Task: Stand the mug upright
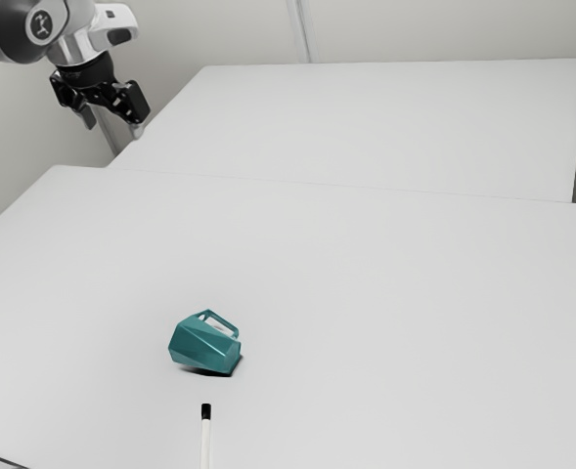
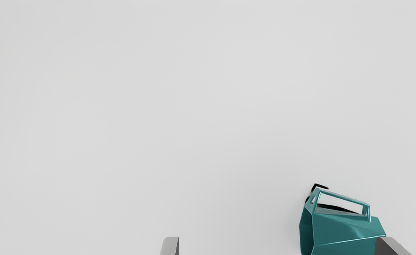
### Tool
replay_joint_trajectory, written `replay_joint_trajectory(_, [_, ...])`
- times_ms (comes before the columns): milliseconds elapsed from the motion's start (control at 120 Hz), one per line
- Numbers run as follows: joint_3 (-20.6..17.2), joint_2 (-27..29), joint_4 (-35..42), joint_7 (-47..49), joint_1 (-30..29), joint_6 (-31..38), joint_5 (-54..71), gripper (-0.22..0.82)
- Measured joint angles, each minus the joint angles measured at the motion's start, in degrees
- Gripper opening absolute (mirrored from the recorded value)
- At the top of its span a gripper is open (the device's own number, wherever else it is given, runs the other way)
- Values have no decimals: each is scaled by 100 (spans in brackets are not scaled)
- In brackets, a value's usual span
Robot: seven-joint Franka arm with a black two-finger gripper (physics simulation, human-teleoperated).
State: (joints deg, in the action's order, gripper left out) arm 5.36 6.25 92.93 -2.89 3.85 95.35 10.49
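High at the exterior view's upper left, the black gripper (image 1: 111, 109) hangs well away from the mug, with nothing held. A teal faceted mug (image 1: 204, 344) lies on its side on the white table, its handle pointing up and toward the table's far side. In the wrist view the gripper (image 2: 277, 246) is open, its two fingertips wide apart. The mug (image 2: 346, 230) appears beside and partly behind one fingertip, below the hand, with its dark mouth opening facing the space between the fingers.
The white table (image 1: 385, 293) spreads under the mug. A white stick with a black tip (image 1: 206, 435) stands near the exterior view's bottom edge. Behind is another white surface (image 1: 395, 117), and a thin dark line crosses the lower left corner.
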Motion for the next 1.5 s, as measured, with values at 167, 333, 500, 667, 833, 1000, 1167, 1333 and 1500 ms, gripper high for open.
replay_joint_trajectory(167, [0, -13, 39, -77, -19, 45, -10, 60])
replay_joint_trajectory(333, [25, -33, 37, -135, -15, 73, -34, 60])
replay_joint_trajectory(500, [182, -37, 360, -99, -29, 45, -639, 60])
replay_joint_trajectory(667, [367, 9, 1393, 128, -396, 39, -1603, 60])
replay_joint_trajectory(833, [707, -127, 2022, 308, -504, 57, -2189, 60])
replay_joint_trajectory(1000, [818, -499, 2342, 428, -742, 56, -2762, 60])
replay_joint_trajectory(1167, [910, -957, 2518, 513, -955, 76, -3253, 60])
replay_joint_trajectory(1333, [923, -1384, 2484, 566, -798, 128, -3819, 60])
replay_joint_trajectory(1500, [950, -1568, 2697, 609, -794, 65, -4338, 60])
